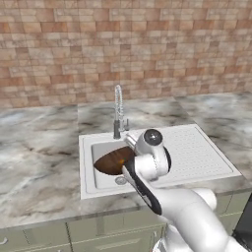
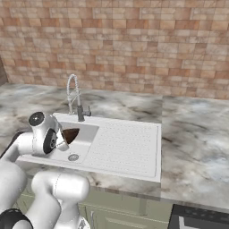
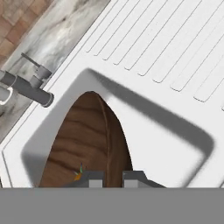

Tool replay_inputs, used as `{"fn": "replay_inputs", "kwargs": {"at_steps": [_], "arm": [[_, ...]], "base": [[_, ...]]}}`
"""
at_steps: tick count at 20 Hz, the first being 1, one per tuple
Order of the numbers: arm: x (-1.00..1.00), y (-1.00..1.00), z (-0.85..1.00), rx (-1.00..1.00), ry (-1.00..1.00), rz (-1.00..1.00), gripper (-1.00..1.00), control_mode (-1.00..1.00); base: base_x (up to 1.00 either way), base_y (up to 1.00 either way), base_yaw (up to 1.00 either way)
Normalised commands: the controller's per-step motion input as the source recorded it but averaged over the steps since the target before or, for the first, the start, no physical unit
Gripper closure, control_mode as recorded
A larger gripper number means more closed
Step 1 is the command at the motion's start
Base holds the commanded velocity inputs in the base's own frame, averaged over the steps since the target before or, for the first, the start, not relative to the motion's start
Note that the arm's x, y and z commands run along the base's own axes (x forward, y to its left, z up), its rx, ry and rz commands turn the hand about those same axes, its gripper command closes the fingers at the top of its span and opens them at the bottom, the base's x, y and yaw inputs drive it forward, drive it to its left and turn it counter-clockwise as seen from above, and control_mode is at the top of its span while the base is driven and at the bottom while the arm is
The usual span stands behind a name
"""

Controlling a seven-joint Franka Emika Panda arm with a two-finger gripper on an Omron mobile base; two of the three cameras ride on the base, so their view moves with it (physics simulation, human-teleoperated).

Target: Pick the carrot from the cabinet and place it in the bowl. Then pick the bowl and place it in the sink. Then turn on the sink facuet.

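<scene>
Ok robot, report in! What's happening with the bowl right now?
Gripper shut on the bowl rim. Bowl tilted, over the sink basin. Faucet upright behind, nothing blocking.

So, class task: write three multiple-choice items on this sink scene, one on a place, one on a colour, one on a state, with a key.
1. Where is the bowl?
A. in the sink basin
B. on the drainboard
C. on the counter

2. What colour is the sink?
A. black
B. white
C. green

3. How does the pincer stand?
A. wide open, away from the bowl
B. shut at the bowl's rim
C. gripping the faucet

Key: A, the bowl sits inside the basin walls in the hand view; B, the whole unit is white; B, the fingertips sit close together at the rim.
</scene>
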Motion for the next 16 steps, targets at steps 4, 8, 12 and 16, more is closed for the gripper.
{"fn": "replay_inputs", "kwargs": {"at_steps": [4,8,12,16], "arm": [[0.04,0.28,-0.25,0.0,0.0,-0.29,1.0,-1.0],[0.01,0.19,-0.05,0.0,0.01,-0.28,1.0,-1.0],[0.12,0.09,-0.11,0.0,0.05,-0.25,1.0,-1.0],[0.25,0.02,-0.28,0.0,0.05,-0.21,1.0,-1.0]], "base": [[0.0,0.0,0.0],[0.0,0.0,0.0],[0.0,0.0,0.0],[0.0,0.0,0.0]]}}
